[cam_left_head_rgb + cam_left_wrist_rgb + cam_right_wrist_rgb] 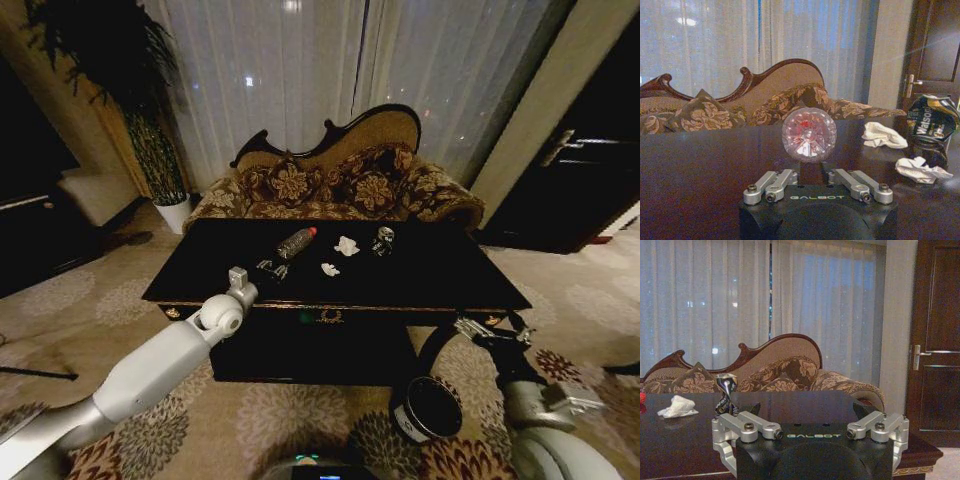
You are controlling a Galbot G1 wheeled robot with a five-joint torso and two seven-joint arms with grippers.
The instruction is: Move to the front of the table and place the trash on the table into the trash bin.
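The black table stands right before me. On it lie the trash items: a clear bottle with a red cap, two white paper wads and a crushed dark drink can. My left gripper hovers low over the table just short of the bottle's base, its links partly open and closing, holding nothing. The wads and can lie to its right. My right gripper hangs open at the table's front right edge, above the round dark trash bin on the carpet.
An ornate floral sofa stands behind the table before white curtains. A potted plant in a white pot is at the back left. A dark door is at the right. Patterned carpet surrounds the table.
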